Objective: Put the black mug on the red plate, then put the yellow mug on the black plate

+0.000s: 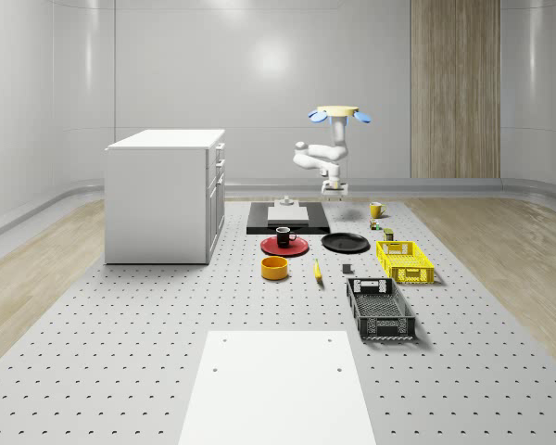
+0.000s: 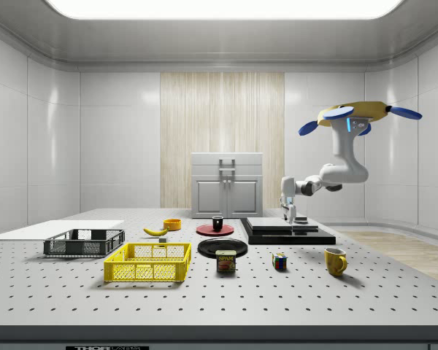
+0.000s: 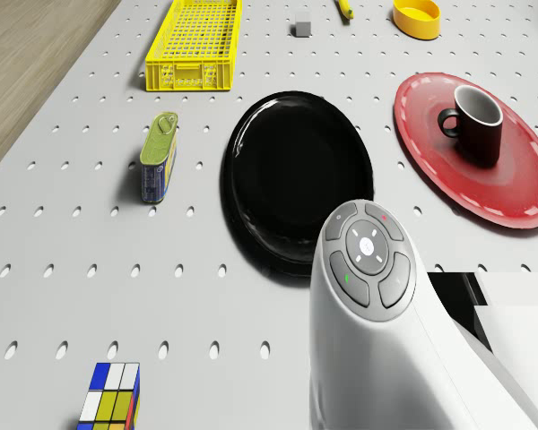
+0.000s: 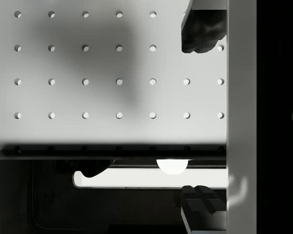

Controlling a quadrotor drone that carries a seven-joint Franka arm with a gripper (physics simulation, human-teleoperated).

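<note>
black mug (image 1: 284,236) on red plate (image 1: 271,247), gripper (image 2: 291,219) empty

The black plate (image 3: 296,175) lies bare, open from above; a can (image 3: 160,154) stands beside it; bench (image 1: 120,315) around the yellow mug (image 1: 376,209) looks free, seemingly; a cabinet (image 1: 162,195) stands well apart.

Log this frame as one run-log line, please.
black mug: on red plate | yellow mug: on table, untouched | black plate: bare | drone: hovering | gripper: open, empty
</note>
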